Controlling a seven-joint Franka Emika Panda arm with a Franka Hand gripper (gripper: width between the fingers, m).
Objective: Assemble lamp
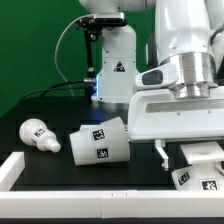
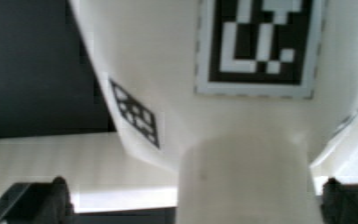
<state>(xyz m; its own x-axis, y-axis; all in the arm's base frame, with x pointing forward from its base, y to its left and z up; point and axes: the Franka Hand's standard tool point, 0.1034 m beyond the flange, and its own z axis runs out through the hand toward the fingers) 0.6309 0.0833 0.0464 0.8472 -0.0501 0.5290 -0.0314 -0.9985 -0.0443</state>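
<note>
Exterior view: one bulb [image 1: 38, 135], one shade [image 1: 98, 143], one base [image 1: 196, 178], each wearing square black-and-white tags.
I see the gripper [image 2: 190, 203] spread wide, straddling the base's stem [image 2: 247, 180], gripping nothing.

I see the bulb [image 1: 36, 135] and shade [image 1: 98, 143] as smooth white plastic, faintly glossy. The table [image 1: 90, 200] looks matt black.

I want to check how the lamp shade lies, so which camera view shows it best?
The exterior view. There the lamp shade shows whole, lying on its side beside the bulb. The wrist view is filled by another white tagged part, seen close up; the shade does not show there.
</note>
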